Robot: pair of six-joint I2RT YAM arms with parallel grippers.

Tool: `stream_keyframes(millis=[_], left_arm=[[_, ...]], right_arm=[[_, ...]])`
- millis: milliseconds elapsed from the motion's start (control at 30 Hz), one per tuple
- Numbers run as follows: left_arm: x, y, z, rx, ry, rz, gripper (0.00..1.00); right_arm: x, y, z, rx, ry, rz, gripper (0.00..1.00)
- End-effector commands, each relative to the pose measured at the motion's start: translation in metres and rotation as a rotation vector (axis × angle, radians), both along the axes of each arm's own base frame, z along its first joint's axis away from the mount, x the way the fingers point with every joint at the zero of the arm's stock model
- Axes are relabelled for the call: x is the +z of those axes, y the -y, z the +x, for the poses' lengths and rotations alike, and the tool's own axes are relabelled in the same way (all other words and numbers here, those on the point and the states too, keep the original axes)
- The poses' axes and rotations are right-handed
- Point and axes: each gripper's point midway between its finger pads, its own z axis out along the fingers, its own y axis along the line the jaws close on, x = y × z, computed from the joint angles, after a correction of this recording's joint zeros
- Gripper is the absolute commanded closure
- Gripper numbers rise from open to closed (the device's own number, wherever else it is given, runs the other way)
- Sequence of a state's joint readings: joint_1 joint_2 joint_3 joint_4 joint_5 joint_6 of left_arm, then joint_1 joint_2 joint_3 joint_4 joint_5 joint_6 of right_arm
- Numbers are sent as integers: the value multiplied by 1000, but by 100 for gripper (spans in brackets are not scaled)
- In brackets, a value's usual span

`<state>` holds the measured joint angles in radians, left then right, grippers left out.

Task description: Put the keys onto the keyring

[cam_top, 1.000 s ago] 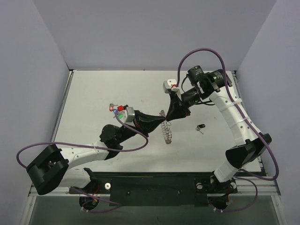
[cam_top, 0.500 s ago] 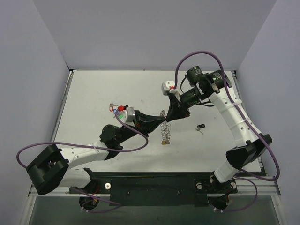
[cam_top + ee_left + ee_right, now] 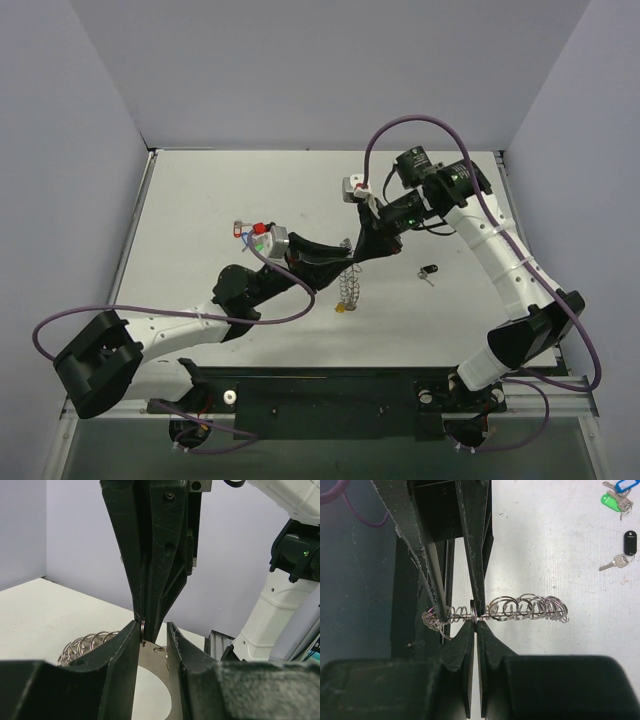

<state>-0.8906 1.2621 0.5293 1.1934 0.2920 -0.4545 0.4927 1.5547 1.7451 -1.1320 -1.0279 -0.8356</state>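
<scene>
The keyring (image 3: 525,607), a wire strung with many small silver rings, hangs above the table between both grippers. In the top view the keyring (image 3: 348,283) dangles with a yellow-tagged key (image 3: 342,308) at its low end. My right gripper (image 3: 476,621) is shut on one small ring of it. My left gripper (image 3: 152,630) is open, its jaws on either side of the right gripper's tips and that ring. A black-tagged key (image 3: 629,544) lies on the table, with blue-tagged (image 3: 623,485) and green-tagged (image 3: 609,501) keys beyond it. The black-tagged key (image 3: 430,271) also shows in the top view.
Red- and blue-tagged keys (image 3: 243,229) lie on the white table (image 3: 200,200) beside the left wrist. Grey walls close off the back and both sides. Purple cables loop from both arms. The arm bases and a black rail (image 3: 330,395) line the near edge.
My left gripper has opened off the keyring. The keyring's hanging end with the yellow tag has swung left. The right arm has shifted slightly and stays shut on the ring.
</scene>
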Motion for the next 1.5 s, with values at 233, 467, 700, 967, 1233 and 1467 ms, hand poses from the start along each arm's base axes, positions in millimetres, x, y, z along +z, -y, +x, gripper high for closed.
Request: stream_keyframes(millis=[233, 467, 700, 967, 1233, 1467], left_arm=[[3, -22, -7, 0, 35, 148, 53], [-1, -32, -10, -34, 101, 361, 39], [-5, -20, -5, -75, 117, 434, 44], [4, 0, -2, -120, 145, 420, 53], [-6, 17, -12, -187, 129, 405, 59], [-8, 23, -10, -181, 126, 404, 64]], right_arm=[[-4, 4, -10, -48, -23, -46, 100], [-14, 13, -18, -25, -18, -156, 100], [-22, 21, -24, -11, -39, -240, 100], [-21, 20, -26, 0, -50, -242, 100], [-22, 19, -27, 13, -58, -243, 100], [-22, 20, -29, 19, -59, -239, 100]])
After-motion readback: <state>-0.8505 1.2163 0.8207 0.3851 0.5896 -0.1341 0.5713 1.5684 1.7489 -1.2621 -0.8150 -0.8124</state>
